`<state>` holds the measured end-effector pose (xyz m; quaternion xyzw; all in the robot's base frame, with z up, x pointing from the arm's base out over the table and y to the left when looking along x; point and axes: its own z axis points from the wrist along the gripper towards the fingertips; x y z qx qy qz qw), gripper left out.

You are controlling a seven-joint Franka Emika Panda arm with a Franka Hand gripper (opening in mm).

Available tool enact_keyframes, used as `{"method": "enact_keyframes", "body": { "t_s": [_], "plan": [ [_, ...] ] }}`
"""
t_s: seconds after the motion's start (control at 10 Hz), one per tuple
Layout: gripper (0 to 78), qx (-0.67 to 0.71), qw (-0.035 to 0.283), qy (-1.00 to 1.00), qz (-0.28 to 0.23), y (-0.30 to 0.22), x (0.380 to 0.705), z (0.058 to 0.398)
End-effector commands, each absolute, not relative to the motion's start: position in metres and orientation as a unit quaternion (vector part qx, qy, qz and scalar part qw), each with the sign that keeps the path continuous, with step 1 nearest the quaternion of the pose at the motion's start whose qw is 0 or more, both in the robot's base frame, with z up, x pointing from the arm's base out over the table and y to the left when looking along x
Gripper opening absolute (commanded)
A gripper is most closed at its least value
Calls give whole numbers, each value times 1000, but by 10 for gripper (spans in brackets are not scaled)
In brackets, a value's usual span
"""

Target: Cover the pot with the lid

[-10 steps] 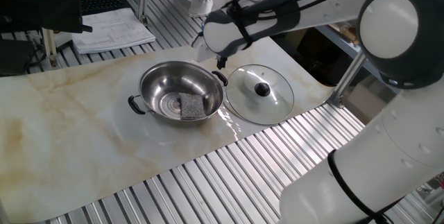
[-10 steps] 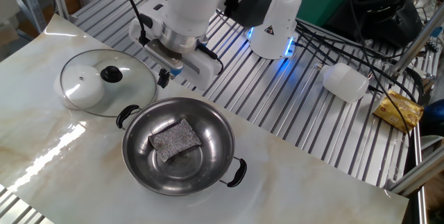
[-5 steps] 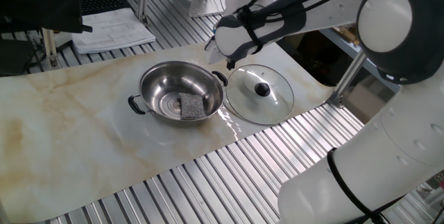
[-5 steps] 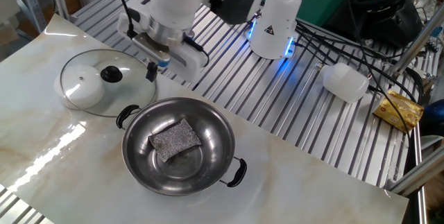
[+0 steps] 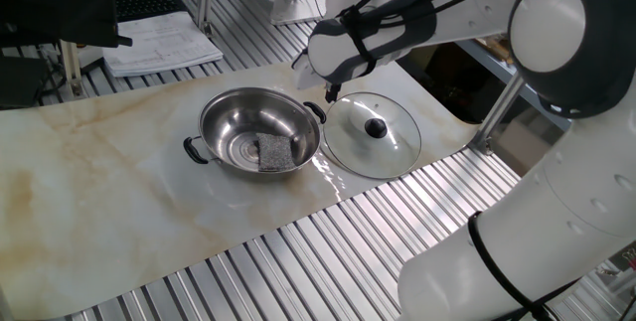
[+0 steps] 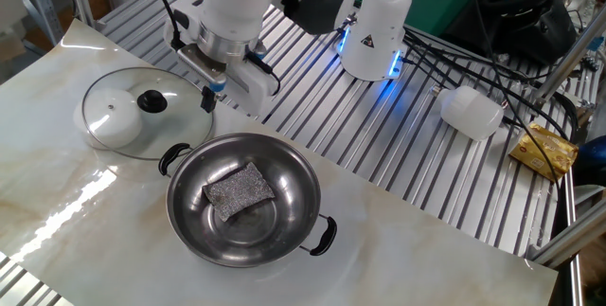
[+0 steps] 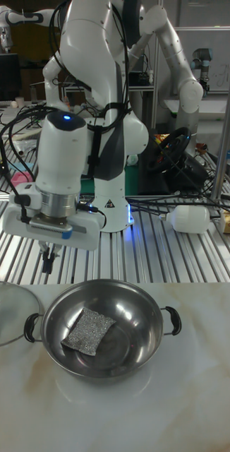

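Marble-patterned bench carries pot and lid side by side. White robot arm reaches over bench's far edge. Steel pot sits uncovered, grey scouring pad lying inside. Glass lid with black knob rests flat just beside pot. Claw hangs above lid's rim, fingers pressed close together, holding nothing.

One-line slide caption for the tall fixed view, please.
Pincer hovers above the glass lid's rim, open pot beside.
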<state>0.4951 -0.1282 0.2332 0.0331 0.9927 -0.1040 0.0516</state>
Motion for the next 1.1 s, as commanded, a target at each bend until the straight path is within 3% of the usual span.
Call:
{"method": "enact_keyframes", "body": {
  "t_s": [0.1,0.4,1.1],
  "plan": [
    [0,57,62,991,-106,-128,496,234],
    [0,32,61,991,-112,-128,496,234],
    [0,9,47,990,-133,-194,494,212]
  ]
}}
